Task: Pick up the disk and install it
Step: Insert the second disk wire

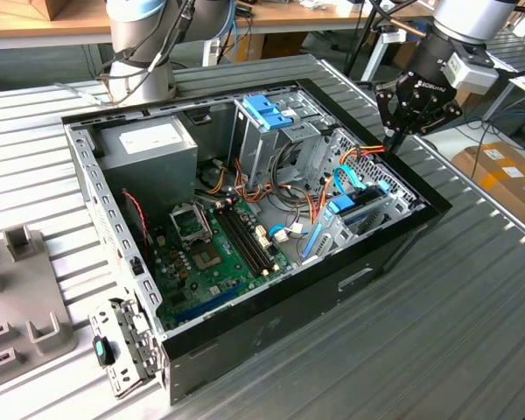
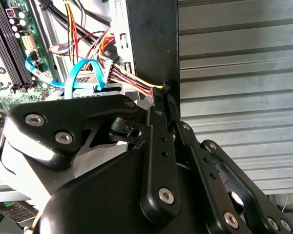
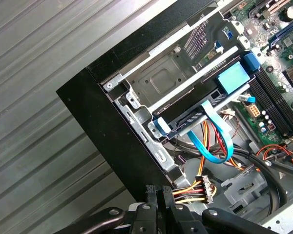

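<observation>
The disk (image 1: pixel 360 206), dark with blue side rails, lies flat in the drive bay at the front corner of the open computer case (image 1: pixel 271 337), on the exterior view's right. In the first wrist view the disk (image 3: pixel 198 118) has a blue data cable (image 3: pixel 219 141) plugged into it. My gripper (image 1: pixel 391 138) hovers over the case's rim just behind the disk. Its fingers are closed together on a bundle of yellow, red and black power wires (image 3: pixel 190 191), shown in both wrist views, with the gripper (image 3: pixel 161 192) (image 2: pixel 163 92) at the wires' end. A white connector (image 3: pixel 206 187) hangs on the bundle.
A tall metal cage with a blue bracket (image 1: pixel 267 111) stands mid-case. A power supply (image 1: pixel 149 144) and the motherboard (image 1: pixel 212 249) lie beside it. A second arm's base (image 1: pixel 140 52) stands behind the case. A cardboard box (image 1: pixel 503 175) sits off the table, a grey fixture (image 1: pixel 17 289) on the left.
</observation>
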Motion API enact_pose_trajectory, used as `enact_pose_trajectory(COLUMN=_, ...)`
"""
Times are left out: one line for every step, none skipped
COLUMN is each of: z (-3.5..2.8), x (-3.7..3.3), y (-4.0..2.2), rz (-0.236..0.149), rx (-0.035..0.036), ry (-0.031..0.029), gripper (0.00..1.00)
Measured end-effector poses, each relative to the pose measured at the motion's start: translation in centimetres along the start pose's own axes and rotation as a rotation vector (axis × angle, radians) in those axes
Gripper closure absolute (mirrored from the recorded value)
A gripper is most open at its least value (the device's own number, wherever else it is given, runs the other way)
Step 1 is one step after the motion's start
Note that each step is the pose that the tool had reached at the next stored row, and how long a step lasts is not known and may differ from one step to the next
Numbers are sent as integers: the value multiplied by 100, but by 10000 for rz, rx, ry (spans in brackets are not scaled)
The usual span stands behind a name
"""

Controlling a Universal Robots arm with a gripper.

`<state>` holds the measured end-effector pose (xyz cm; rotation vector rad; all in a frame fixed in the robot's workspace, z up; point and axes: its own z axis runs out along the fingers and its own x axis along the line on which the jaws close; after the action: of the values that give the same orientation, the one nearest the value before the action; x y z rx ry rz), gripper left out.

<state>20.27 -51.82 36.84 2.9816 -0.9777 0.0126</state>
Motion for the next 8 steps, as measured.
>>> enact_pose_trajectory(z=-9, x=0, y=0, rz=0, rx=-1, ry=1, gripper=84)
enact_pose_trajectory(z=-20, x=-1, y=-1, rz=0, rx=-1, ry=1, gripper=84)
enact_pose_trajectory(z=-31, x=0, y=-1, rz=0, rx=-2, ry=2, gripper=84)
enact_pose_trajectory(z=-42, x=0, y=0, rz=0, rx=-1, ry=1, gripper=84)
enact_pose_trajectory(z=-56, x=0, y=0, rz=0, rx=0, ry=0, gripper=84)
enact_pose_trajectory(z=-56, x=0, y=0, rz=0, rx=1, ry=-1, gripper=84)
enact_pose_trajectory(z=-57, x=0, y=-1, rz=0, rx=1, ry=-1, gripper=84)
enact_pose_trajectory(z=-59, x=0, y=-1, rz=0, rx=-1, ry=1, gripper=84)
